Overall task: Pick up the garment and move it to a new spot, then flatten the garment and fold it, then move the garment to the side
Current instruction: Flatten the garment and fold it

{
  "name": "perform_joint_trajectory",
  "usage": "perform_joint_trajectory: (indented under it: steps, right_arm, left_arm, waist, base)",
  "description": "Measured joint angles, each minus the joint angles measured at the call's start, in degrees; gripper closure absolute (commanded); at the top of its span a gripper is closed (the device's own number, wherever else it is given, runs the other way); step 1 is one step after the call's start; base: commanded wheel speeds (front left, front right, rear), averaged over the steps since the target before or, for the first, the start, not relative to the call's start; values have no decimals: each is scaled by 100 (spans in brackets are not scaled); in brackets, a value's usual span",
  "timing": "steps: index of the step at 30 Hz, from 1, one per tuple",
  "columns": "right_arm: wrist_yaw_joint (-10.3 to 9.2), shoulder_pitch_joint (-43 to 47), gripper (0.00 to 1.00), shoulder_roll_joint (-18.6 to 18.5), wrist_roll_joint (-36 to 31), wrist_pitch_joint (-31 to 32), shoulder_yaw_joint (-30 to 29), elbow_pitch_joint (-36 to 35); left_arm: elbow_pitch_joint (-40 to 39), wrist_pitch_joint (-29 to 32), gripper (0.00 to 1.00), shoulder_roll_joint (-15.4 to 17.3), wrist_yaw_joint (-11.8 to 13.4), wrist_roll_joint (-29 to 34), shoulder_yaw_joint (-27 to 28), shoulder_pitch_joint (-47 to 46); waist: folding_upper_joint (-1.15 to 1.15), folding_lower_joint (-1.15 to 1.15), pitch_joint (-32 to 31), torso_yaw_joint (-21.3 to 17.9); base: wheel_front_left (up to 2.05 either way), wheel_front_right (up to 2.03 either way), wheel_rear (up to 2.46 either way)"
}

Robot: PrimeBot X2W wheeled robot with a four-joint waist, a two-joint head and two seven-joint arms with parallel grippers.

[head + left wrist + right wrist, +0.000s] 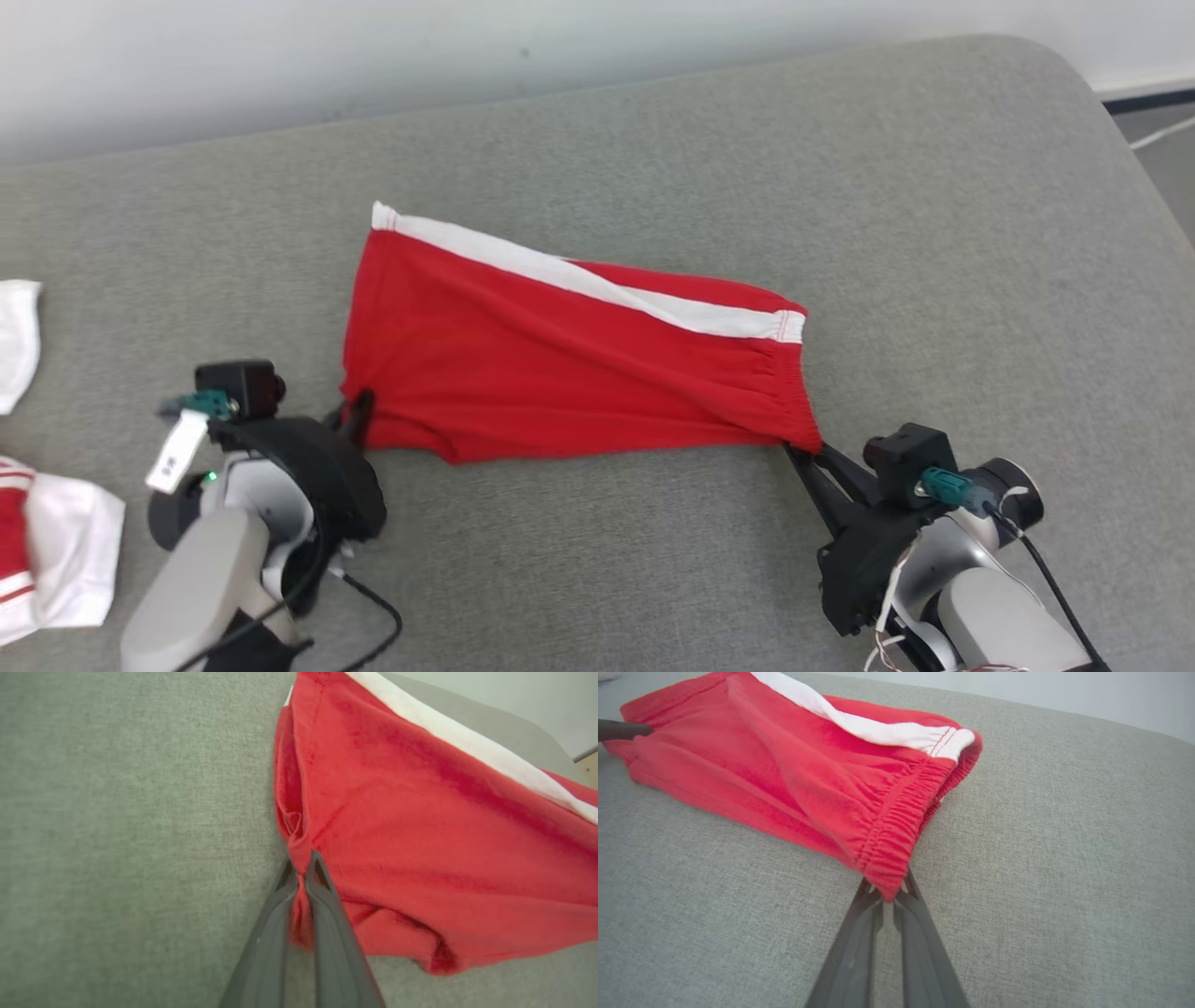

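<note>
A grey woven-fabric padded surface, its rounded corner at 1 o'clock, carries a pair of red jersey shorts with a white side stripe at its centre. The shorts stretch from 9 to 3 o'clock, with the gathered elastic waistband at the 3 o'clock end. A white cloth lies at the 9 o'clock edge. A white garment with red stripes lies at 8 o'clock, well apart from the shorts.

Perhaps a home: grey upholstered cushion.

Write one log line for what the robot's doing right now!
left gripper: shut on shorts | right gripper: shut on waistband corner | shorts: lying on cushion
</note>
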Motion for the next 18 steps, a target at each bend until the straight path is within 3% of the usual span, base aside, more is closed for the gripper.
perform_joint_trajectory:
  steps: [12,18]
  right_arm:
    - [205,456,100,-303,453,210,-59,-506]
    - [248,788,100,-471,709,467,-100,-703]
  left_arm:
    - [-812,-491,100,-77,-126,-287,-107,1262]
    - [-1330,-534,100,100,-148,-361,-246,1878]
  waist:
    - [0,0,-384,594]
    - [0,-1,-524,848]
  base:
    - [0,0,0]
    - [0,0,0]
